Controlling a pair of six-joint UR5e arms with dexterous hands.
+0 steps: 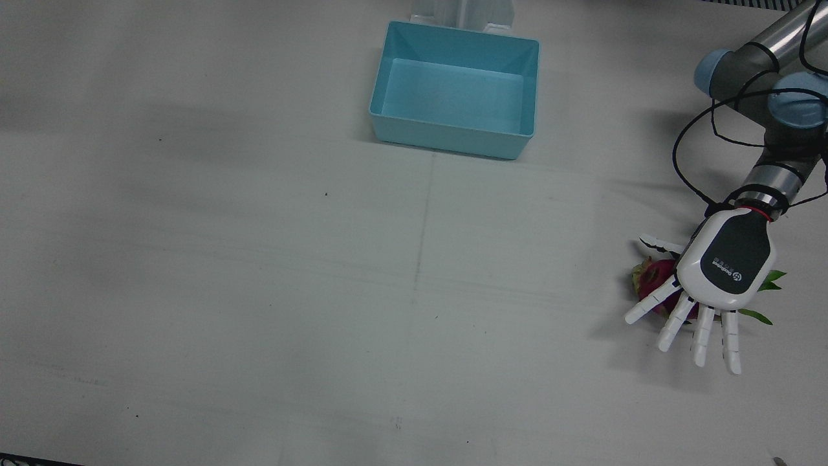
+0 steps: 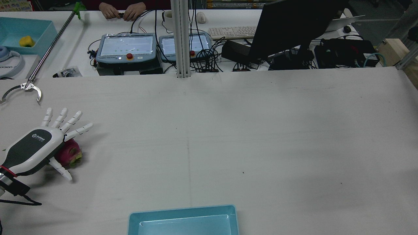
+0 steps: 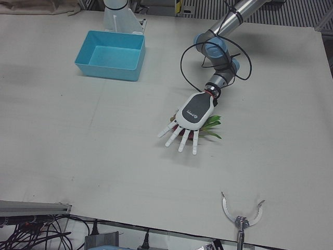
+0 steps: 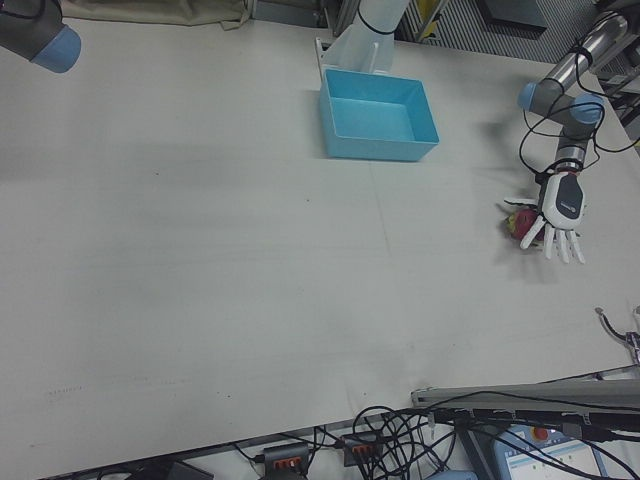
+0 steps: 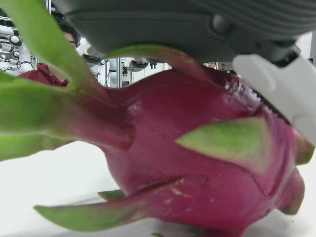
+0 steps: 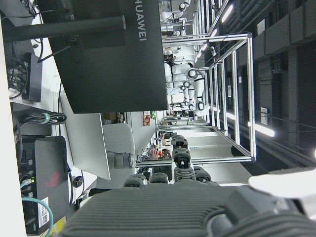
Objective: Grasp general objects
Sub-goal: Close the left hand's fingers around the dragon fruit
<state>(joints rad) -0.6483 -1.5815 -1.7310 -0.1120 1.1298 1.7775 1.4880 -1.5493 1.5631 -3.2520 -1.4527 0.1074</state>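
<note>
On the table [image 1: 259, 259] I count one dragon fruit [image 1: 650, 277], one empty blue box [image 1: 456, 90] and one robot hand [image 1: 718, 285] over them, the left one. The dragon fruit lies directly under the palm of this left robot hand, whose fingers [image 1: 673, 323] are spread flat and apart, holding nothing. It is magenta with green leafy scales and lies on its side, well apart from the box.

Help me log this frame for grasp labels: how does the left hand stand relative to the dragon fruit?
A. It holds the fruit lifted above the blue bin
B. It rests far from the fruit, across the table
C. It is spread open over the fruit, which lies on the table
C: the left hand is over the dragon fruit with fingers splayed, and the fruit lies on the table.
</note>
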